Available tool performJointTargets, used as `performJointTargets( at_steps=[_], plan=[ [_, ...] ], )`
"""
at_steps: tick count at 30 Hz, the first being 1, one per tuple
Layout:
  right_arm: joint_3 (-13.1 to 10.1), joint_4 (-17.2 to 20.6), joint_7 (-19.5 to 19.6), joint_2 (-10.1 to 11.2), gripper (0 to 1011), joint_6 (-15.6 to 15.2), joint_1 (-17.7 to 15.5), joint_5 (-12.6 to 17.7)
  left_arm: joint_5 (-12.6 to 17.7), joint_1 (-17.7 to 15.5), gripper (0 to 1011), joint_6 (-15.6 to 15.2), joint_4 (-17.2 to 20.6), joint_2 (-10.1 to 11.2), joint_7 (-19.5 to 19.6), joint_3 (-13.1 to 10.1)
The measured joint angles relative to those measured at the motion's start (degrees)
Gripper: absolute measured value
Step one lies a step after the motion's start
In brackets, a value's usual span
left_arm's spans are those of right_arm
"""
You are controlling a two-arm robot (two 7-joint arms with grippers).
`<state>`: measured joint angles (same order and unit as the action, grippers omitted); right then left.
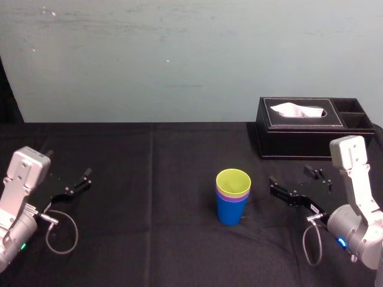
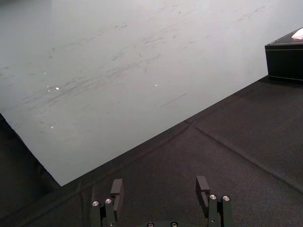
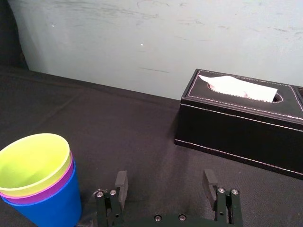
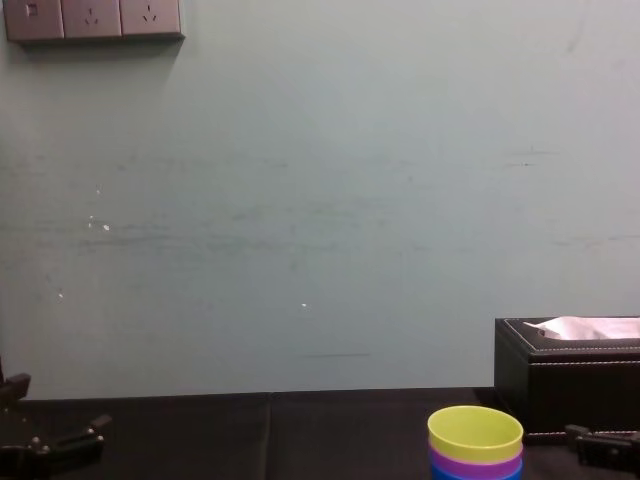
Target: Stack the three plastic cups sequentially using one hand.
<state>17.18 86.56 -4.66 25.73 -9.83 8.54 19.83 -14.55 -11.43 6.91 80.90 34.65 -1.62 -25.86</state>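
Three cups, one stack, near the one tissue box, in front of it.
The yellow-green cup hides most of the purple cup, nested in the blue cup. My right gripper and left gripper both stand with jaws apart.

My left gripper hangs over a black cloth. Its two fingers are spread wide, with a big gap between them and nothing in it. Little silver screws sit near each finger's base. A fold line runs across the cloth. Far from me, a black box sits on the cloth by the wall. A bit of white paper pokes out of its top. The wall is pale, with faint scratches and a few small bright spots.
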Motion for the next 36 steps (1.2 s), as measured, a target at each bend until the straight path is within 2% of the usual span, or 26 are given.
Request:
performJointTargets(
  at_steps=[36],
  plan=[
    [0.0, 0.1, 0.2, 0.0, 1003, 0.0, 0.0, 0.0, 0.0, 0.0, 1000, 0.0, 0.0, 0.0, 0.0, 0.0]
  ],
)
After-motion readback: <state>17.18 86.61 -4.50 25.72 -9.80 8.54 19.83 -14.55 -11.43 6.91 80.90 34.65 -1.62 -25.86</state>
